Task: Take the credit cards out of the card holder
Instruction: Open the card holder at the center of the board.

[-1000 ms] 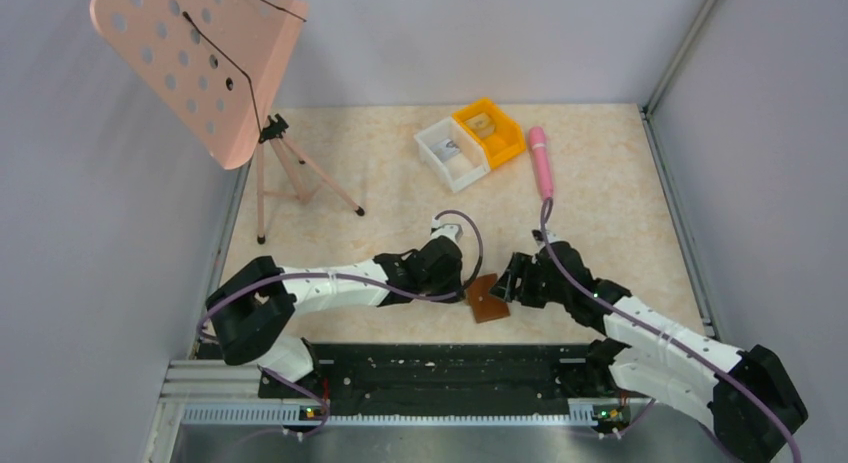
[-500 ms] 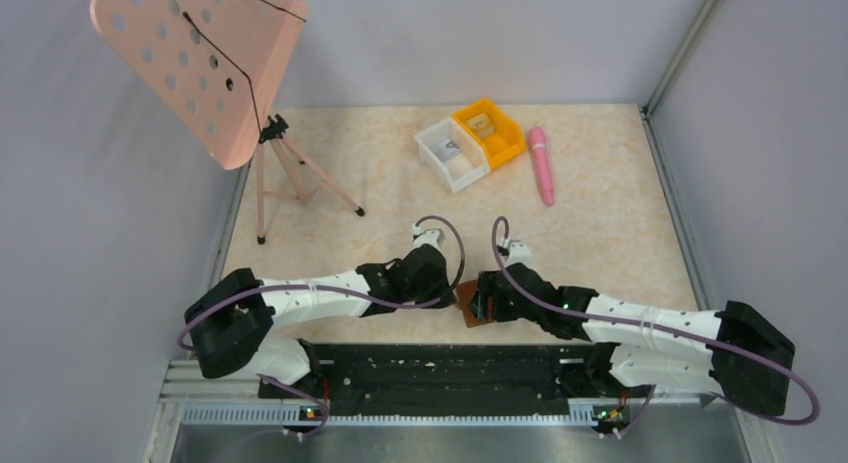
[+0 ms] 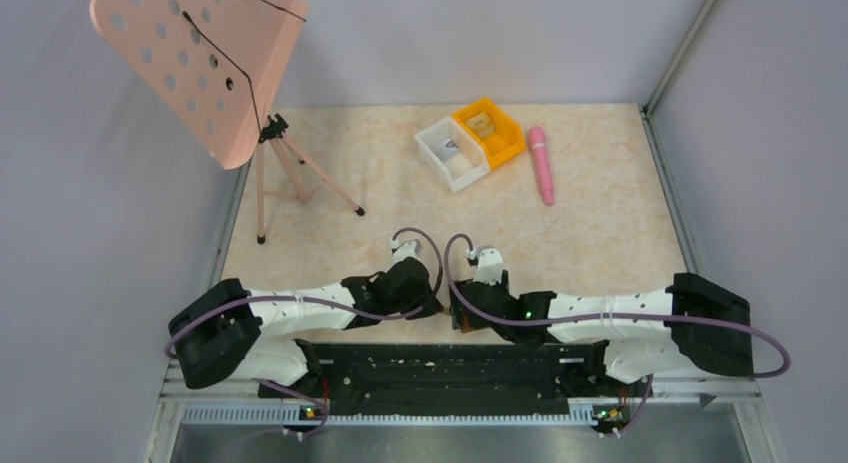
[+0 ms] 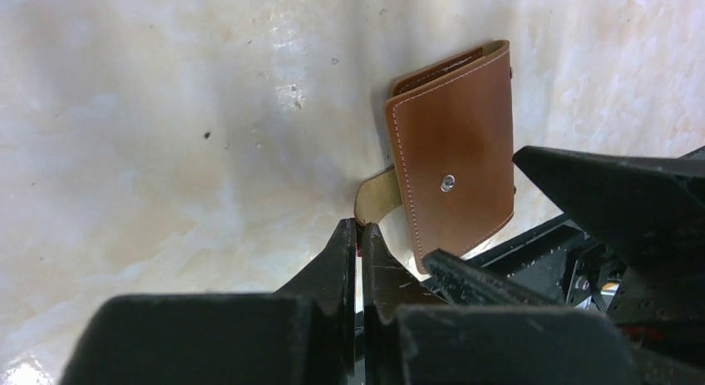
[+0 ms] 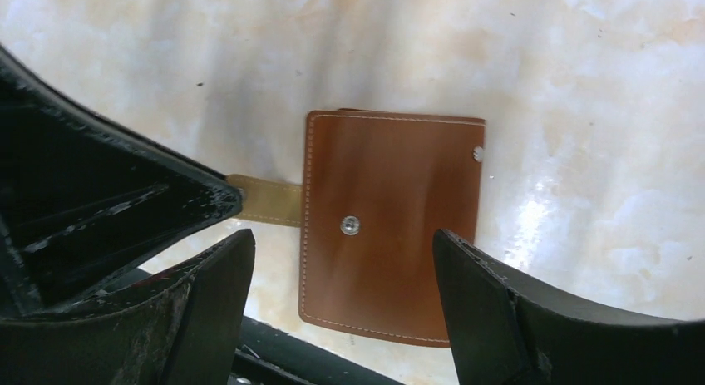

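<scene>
The card holder is a brown leather wallet, folded shut and lying flat on the marbled table near its front edge. It also shows in the left wrist view and only as a brown sliver between the two wrists in the top view. Its tan clasp tab sticks out sideways, and my left gripper is shut on the tab's end. My right gripper hangs open over the wallet with one finger on each side, touching nothing. The credit cards are hidden.
A black rail runs along the table's front edge right beside the wallet. At the back stand a white bin, an orange bin and a pink pen. A pink music stand on a tripod is at the back left.
Both wrists have moved left and toward the front edge, and the wallet has slid that way with the left gripper. The right gripper has stayed open and come over the wallet.
</scene>
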